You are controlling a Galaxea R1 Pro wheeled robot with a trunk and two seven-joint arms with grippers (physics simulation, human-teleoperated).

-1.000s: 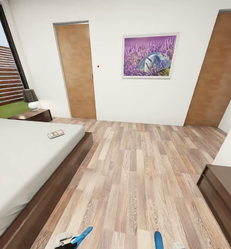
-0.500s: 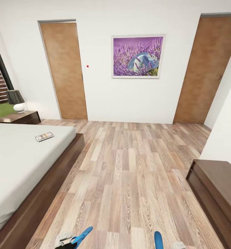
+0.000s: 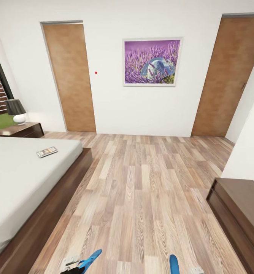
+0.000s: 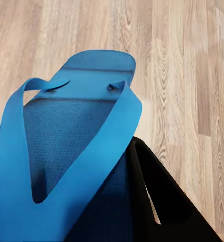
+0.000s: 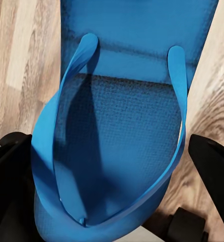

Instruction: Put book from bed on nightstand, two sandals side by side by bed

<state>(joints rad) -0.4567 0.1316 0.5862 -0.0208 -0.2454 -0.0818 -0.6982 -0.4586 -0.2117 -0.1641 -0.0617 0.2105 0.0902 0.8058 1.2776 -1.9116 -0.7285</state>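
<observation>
Book [image 3: 47, 152]: flat on the white mattress of the bed [image 3: 16, 182], at 10 o'clock in the head view, near the foot-side corner.
Left sandal [image 4: 66, 151]: blue, clamped between the left gripper's [image 4: 86, 222] black fingers [image 4: 162, 201], above plank floor [image 3: 142, 198]; tip at 7 o'clock in the head view.
Right sandal [image 5: 122, 131]: blue, straps up, grasped by the right gripper [image 5: 112, 201]; tip at 5 o'clock.
Nightstand [image 3: 18, 130]: beyond the bed, at 10 o'clock, carrying a lamp [image 3: 16, 111].
Low dark cabinet [image 3: 241, 213]: at 4 o'clock.
Far wall: two wooden doors, lavender picture [image 3: 151, 62] between, at 12 o'clock.
</observation>
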